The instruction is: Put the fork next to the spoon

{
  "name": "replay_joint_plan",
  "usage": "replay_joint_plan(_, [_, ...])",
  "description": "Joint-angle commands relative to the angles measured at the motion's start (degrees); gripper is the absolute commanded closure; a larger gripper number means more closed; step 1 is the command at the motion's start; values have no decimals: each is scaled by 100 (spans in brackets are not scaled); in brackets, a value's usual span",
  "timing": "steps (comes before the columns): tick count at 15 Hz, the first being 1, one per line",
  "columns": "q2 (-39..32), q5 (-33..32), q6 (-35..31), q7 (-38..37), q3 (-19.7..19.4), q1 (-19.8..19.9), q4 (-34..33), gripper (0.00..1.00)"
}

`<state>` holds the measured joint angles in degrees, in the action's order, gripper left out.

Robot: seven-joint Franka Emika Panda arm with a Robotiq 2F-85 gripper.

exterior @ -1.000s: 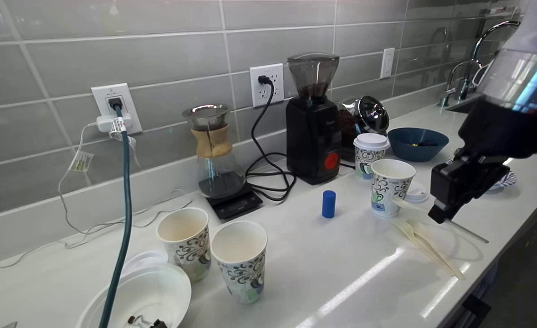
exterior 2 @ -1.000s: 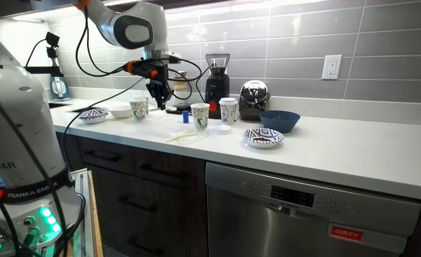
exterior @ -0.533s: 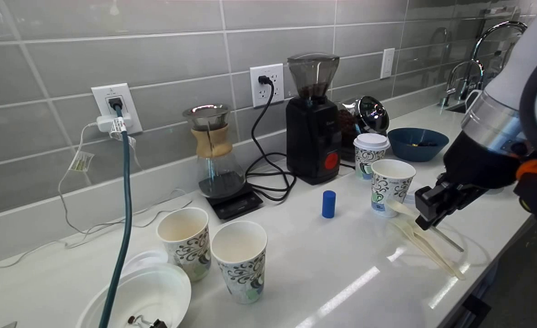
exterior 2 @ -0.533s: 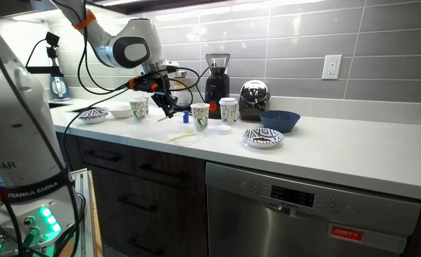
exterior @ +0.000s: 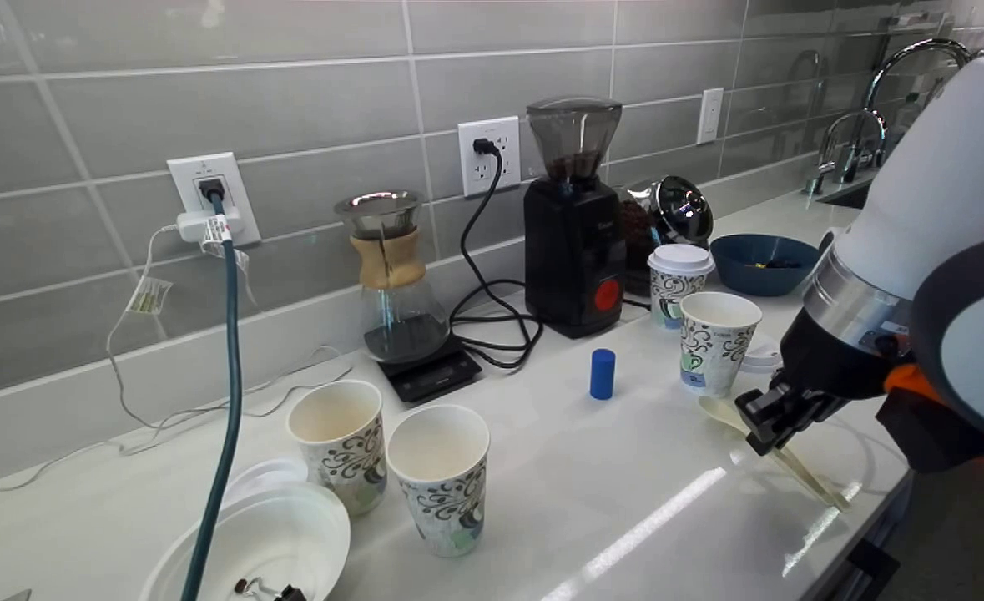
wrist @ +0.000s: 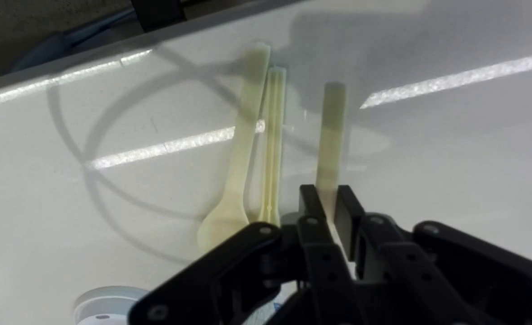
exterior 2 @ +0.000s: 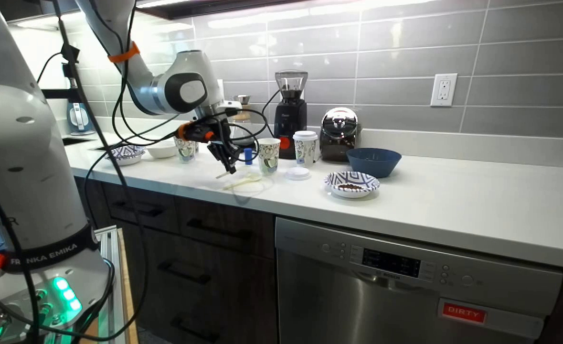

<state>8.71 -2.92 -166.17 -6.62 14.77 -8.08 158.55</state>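
1 fork [wrist: 330, 142] (prob., head hidden) clamped in gripper [wrist: 328, 196]; spoon [wrist: 240, 155] approx 10 o'clock, wrist view, ridged utensil [wrist: 273, 146] btwn; lower parallel, don't snag it, then release

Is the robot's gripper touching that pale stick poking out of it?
Touching. The wrist view shows the gripper with its fingers against both sides of the pale utensil, no gap between.

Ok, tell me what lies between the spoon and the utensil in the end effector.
A ridged pale utensil, its head mostly hidden, lies between the spoon and the held utensil; the wrist view shows it.
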Motion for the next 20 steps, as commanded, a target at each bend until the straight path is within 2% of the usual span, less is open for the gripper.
replay_joint_plan(1, [-198, -730, -283, -656, 256, 368, 0, 97])
replay_joint_plan(4, [-240, -1107, -360, -955, 341, 500, -2, 94])
replay_joint_plan(5, [-271, -1082, -340, -936, 338, 468, -3, 62])
replay_joint_plan(6, [-278, -1084, -334, -923, 341, 449, -11, 60])
replay_joint_plan(8, [-361, -627, -215, -530, 268, 176, -87, 48])
replay_joint_plan(9, [-467, -150, -151, 19, 64, -227, -180, 42])
replay_joint_plan(10, [-424, 333, 14, 505, 77, -384, -239, 34])
replay_joint_plan(11, [-323, 740, 202, 981, -39, -705, -331, 27])
replay_joint_plan(12, [-205, 1190, 490, 1411, -191, -1116, -457, 19])
replay_joint_plan(13, [168, 1518, 1132, 1856, -307, -1329, -554, 13])
replay_joint_plan(14, [403, 1599, 1495, 2275, -283, -1168, -530, 7])
replay_joint_plan(15, [616, 1275, 1916, 2326, -366, -1067, -550, 1])
replay_joint_plan(18, [1064, 497, 3294, 2424, -600, -687, -839, 0])
replay_joint_plan(20, [1268, 327, 4218, 2932, -919, -536, -1133, 0])
